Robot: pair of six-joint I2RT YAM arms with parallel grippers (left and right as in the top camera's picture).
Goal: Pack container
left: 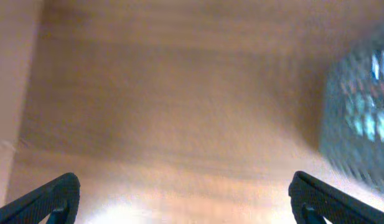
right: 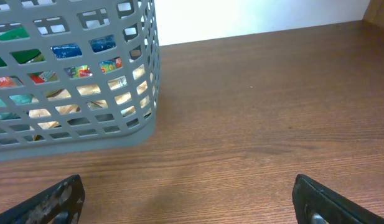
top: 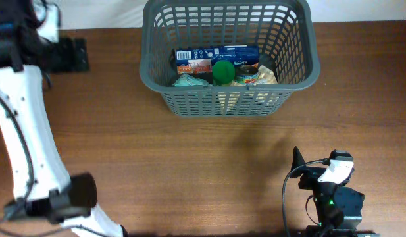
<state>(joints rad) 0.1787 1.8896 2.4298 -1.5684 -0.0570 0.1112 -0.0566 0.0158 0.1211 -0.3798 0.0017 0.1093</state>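
Note:
The dark grey lattice basket (top: 222, 103) stands at the far middle of the wooden table. Inside it lie a blue box (top: 239, 54), a green ball (top: 223, 71) and several packets. My left gripper (top: 72, 54) is at the far left, well apart from the basket, and its fingers (left: 185, 190) are spread wide over bare wood with nothing between them. That view is blurred, with the basket (left: 356, 124) at its right edge. My right gripper (top: 299, 166) is low at the near right, open and empty (right: 188, 190), and the basket (right: 86, 134) is ahead of it to the left.
The white left arm (top: 25, 131) runs along the table's left side. The right arm's base (top: 337, 201) sits at the near right edge. A white wall (right: 254, 15) lies beyond the table's far edge.

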